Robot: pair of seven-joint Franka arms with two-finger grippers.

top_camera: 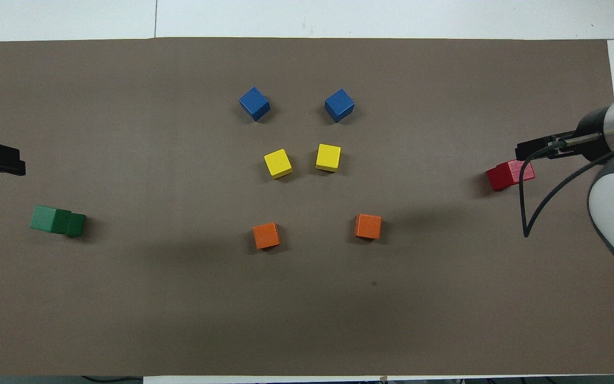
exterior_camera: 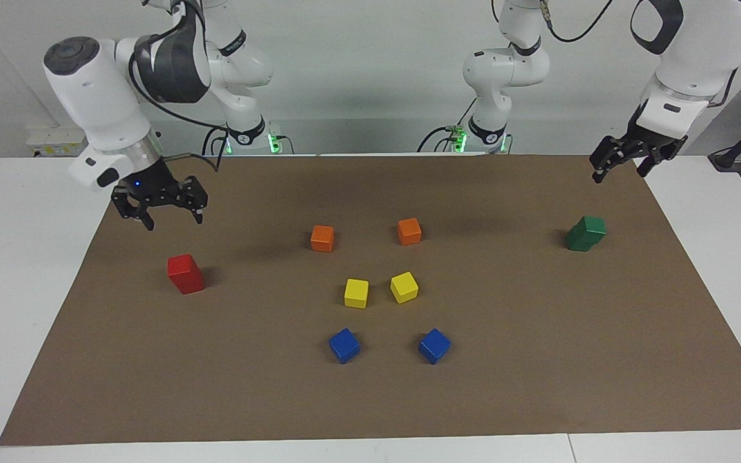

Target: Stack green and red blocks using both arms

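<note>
Two red blocks (exterior_camera: 185,273) stand stacked one on the other at the right arm's end of the brown mat; the stack also shows in the overhead view (top_camera: 509,174). Two green blocks (exterior_camera: 586,233) stand stacked at the left arm's end, the top one set slightly askew; they show in the overhead view too (top_camera: 57,220). My right gripper (exterior_camera: 173,220) hangs open and empty over the mat beside the red stack, clear of it. My left gripper (exterior_camera: 618,175) hangs open and empty over the mat's edge beside the green stack, clear of it.
In the middle of the brown mat (exterior_camera: 538,360) lie two orange cubes (exterior_camera: 322,238) (exterior_camera: 409,231), two yellow cubes (exterior_camera: 356,293) (exterior_camera: 404,287) and two blue cubes (exterior_camera: 344,345) (exterior_camera: 434,345), each pair side by side. White table surrounds the mat.
</note>
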